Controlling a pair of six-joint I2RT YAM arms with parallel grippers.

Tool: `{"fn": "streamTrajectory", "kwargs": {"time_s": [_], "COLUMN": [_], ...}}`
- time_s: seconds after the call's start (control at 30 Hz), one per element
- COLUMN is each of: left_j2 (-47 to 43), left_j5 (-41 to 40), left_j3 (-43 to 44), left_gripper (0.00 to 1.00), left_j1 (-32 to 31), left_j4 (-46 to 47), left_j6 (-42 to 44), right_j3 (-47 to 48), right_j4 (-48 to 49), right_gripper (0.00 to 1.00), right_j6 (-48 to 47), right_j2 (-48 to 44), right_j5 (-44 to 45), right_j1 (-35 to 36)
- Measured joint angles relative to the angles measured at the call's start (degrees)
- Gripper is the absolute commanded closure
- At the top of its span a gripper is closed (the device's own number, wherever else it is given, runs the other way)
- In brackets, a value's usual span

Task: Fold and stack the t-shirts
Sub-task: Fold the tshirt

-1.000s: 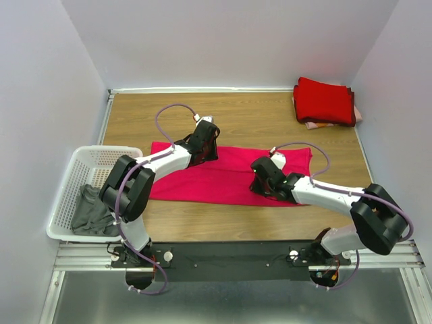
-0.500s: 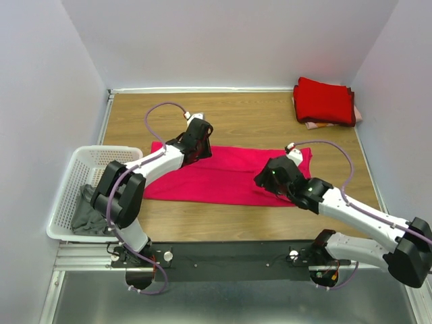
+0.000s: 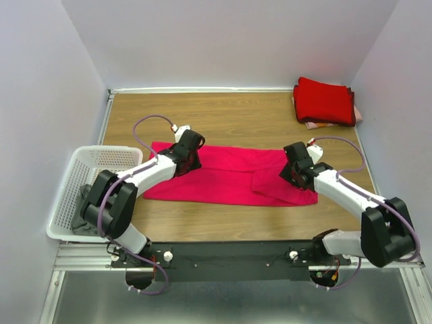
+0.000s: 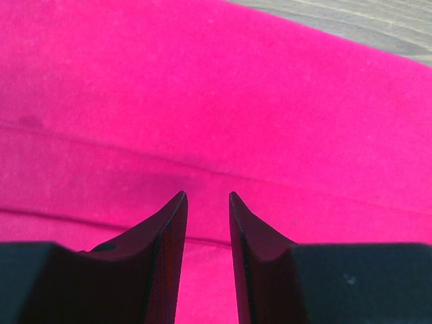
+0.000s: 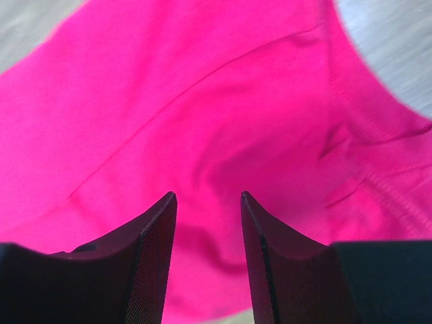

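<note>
Left pincer (image 4: 207, 196), out beyond a white lattice plastic basket (image 3: 101, 156) with a crumpled grey cloth (image 3: 91, 214) inside at the left edge of the surface, low over the left part of a bright pink-red soft cloth t-shirt (image 3: 223, 177). Fingers parted by a narrow gap, nothing between them, tips close to a fold line in the cloth. T-shirt spread as a long band across the middle of the brown wooden surface (image 3: 250, 121), right end doubled over in a loose flap. Right pincer (image 5: 208, 197) above that flap, fingers moderately apart, gripping nothing. Far right corner: a stack of deeper red folded t-shirts (image 3: 324, 101), well apart from the pink one.
</note>
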Motion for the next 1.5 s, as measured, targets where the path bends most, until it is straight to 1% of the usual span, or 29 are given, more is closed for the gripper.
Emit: {"fn": "streamTrajectory", "kwargs": {"time_s": [0.23,0.33,0.43,0.47,0.53,0.67,0.83,1.0,1.03,1.27,1.33,1.37,1.43,1.5], "left_j2": [-4.1,-5.0,-5.4,-5.5,-5.6,-5.8,-6.2,-6.6,-6.6,-3.6,-2.3,-1.4,-0.1,1.4], "left_j5": [0.0,0.2,0.4,0.6,0.8,0.8,0.7,0.7,0.8,2.4,3.3,4.0,4.9,6.4], "left_j3": [-4.3,-6.4,-8.7,-9.5,-10.9,-12.7,-13.5,-14.1,-14.1,-11.1,-9.7,-8.7,-7.1,-5.0], "left_gripper": [0.61,0.61,0.62,0.64,0.64,0.68,0.69,0.72,0.72,0.72,0.72,0.72,0.71,0.68], "left_j1": [0.0,0.0,-0.2,-0.4,-1.0,-3.2,-6.8,-11.6,-13.0,-21.6,-23.6,-24.8,-26.5,-28.5], "left_j4": [0.2,0.9,1.4,1.5,2.0,2.5,3.3,3.7,3.7,3.1,2.8,2.7,2.4,2.0], "left_j6": [-1.0,-1.3,-1.6,-1.7,-2.0,-3.2,-5.1,-7.9,-8.7,-12.0,-12.7,-13.0,-13.1,-12.9], "right_j3": [-2.2,-0.7,2.8,3.9,7.0,14.3,23.8,33.7,34.3,51.3,57.9,61.2,65.7,70.6], "right_j4": [4.0,5.9,6.5,6.5,6.7,6.8,6.3,5.1,5.2,2.3,0.8,0.0,-1.0,-1.9], "right_gripper": [0.46,0.45,0.43,0.43,0.43,0.42,0.42,0.42,0.42,0.42,0.41,0.41,0.35,0.31], "right_j6": [-3.5,-4.9,-6.4,-6.9,-8.3,-11.6,-17.0,-23.2,-23.8,-30.9,-33.0,-34.6,-36.7,-39.3], "right_j2": [7.1,9.0,13.0,14.1,17.2,24.0,31.9,39.5,39.9,51.3,55.4,57.5,60.2,63.1], "right_j5": [-3.1,-3.4,-3.4,-3.4,-3.5,-4.7,-5.6,-5.4,-5.4,-5.6,-6.0,-6.3,-6.6,-6.7], "right_j1": [-7.3,-8.5,-8.9,-8.9,-8.9,-8.9,-9.0,-9.0,-9.0,-9.1,-9.1,-9.1,-8.9,-8.6]}}
